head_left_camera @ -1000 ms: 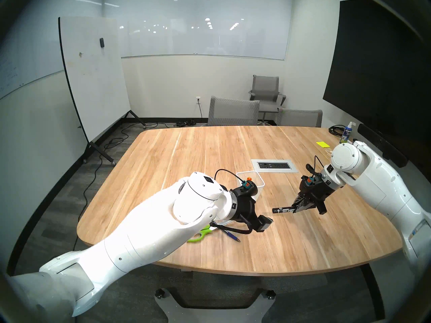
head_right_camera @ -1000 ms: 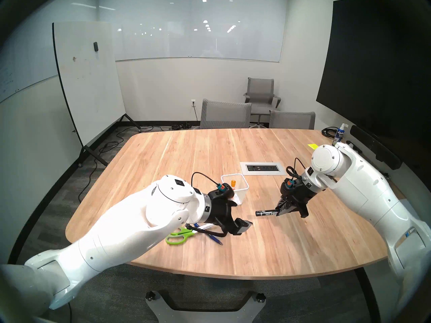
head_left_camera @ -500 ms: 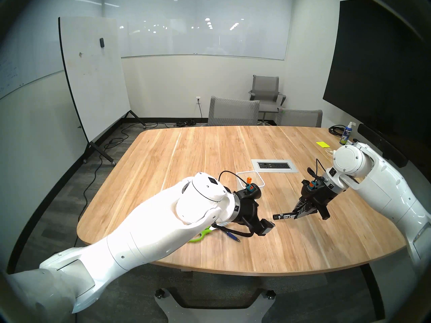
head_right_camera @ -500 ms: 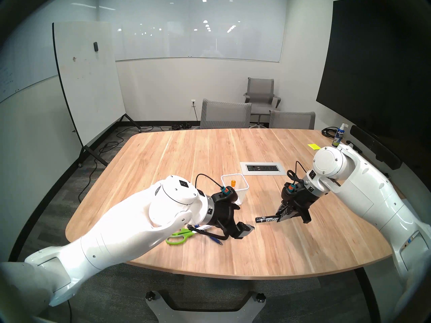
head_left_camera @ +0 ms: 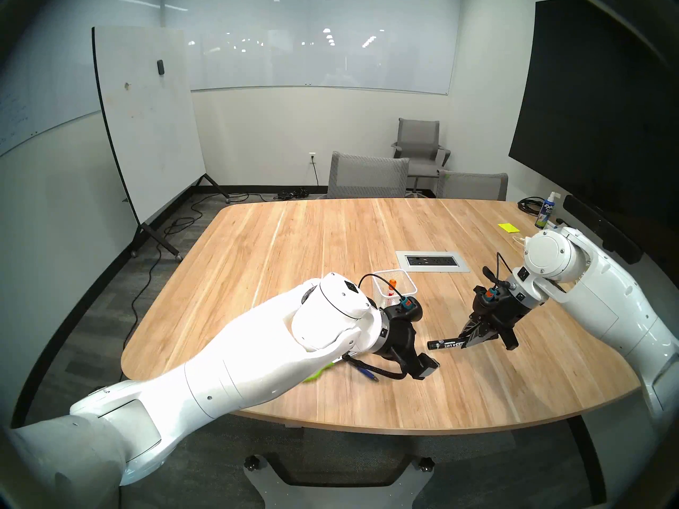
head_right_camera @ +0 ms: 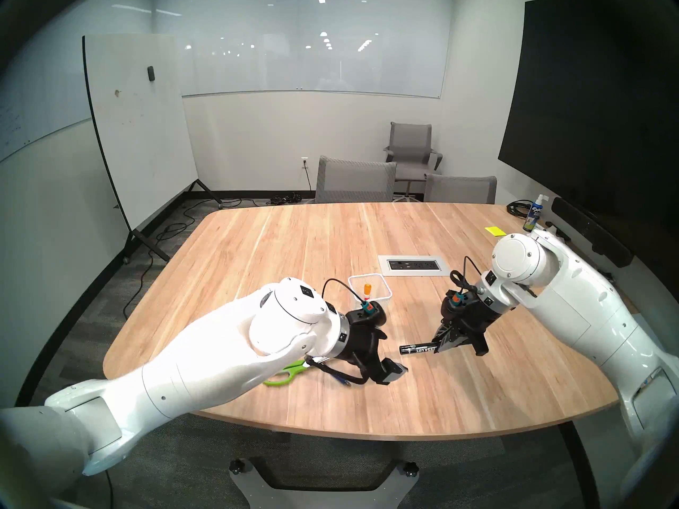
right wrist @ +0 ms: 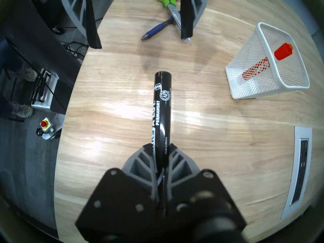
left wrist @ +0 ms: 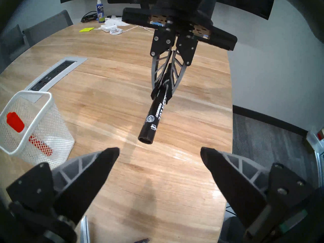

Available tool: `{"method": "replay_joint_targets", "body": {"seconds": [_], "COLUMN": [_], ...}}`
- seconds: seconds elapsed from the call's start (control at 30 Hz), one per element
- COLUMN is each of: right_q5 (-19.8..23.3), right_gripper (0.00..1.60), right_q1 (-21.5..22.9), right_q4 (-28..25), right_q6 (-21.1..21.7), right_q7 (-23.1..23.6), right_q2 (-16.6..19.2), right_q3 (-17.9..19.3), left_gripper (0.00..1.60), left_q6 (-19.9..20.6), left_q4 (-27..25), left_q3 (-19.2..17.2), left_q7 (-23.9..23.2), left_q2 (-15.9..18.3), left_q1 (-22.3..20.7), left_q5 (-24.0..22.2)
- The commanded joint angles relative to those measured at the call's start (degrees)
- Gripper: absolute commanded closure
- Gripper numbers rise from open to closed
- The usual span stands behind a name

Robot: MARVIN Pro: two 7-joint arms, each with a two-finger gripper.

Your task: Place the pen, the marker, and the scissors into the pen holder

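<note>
Marker (right wrist: 162,107) first: black, thick, clamped by one end between the closed fingers of the right gripper (right wrist: 160,148) and held level above the wooden table (head_left_camera: 330,240), its free end pointing at the left gripper (left wrist: 159,154). That left gripper hangs just short of the marker's free end, jaws spread wide and holding nothing. From the marker, the pen holder (right wrist: 273,62) stands on the table on the far side, apart from it, with an orange-capped thing (right wrist: 282,51) leaning inside. Scissors (right wrist: 168,2) and pen (right wrist: 156,29) lie on the table beyond the marker's free end, under the left arm, the pen crossing beneath the blades.
</note>
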Motion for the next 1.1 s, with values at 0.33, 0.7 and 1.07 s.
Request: {"method": "replay_joint_targets", "body": {"seconds": [0.33,0.7,1.07], "right_q5": [1.35,2.06,2.82], "right_gripper": [1.6,1.6,1.6], "right_q1": [-0.52,-0.6,-0.22], "right_q4": [-1.98,-2.12,-1.51], "right_q6": [1.29,1.63,2.03], "right_q7": [0.15,0.51,1.74], "right_q2": [0.75,0.82,0.65], "right_q3": [0.55,0.55,0.66], "left_gripper": [0.0,0.0,0.0], "left_q6": [-1.24,-2.45,-3.1], "left_q4": [3.36,7.51,9.74], "left_q3": [1.58,2.9,3.52], "left_q7": [-3.27,-5.86,-7.34], "left_q2": [-4.78,-6.5,-7.26], "left_q1": [-5.15,-7.04,-7.64], "left_q5": [0.61,1.25,1.62]}}
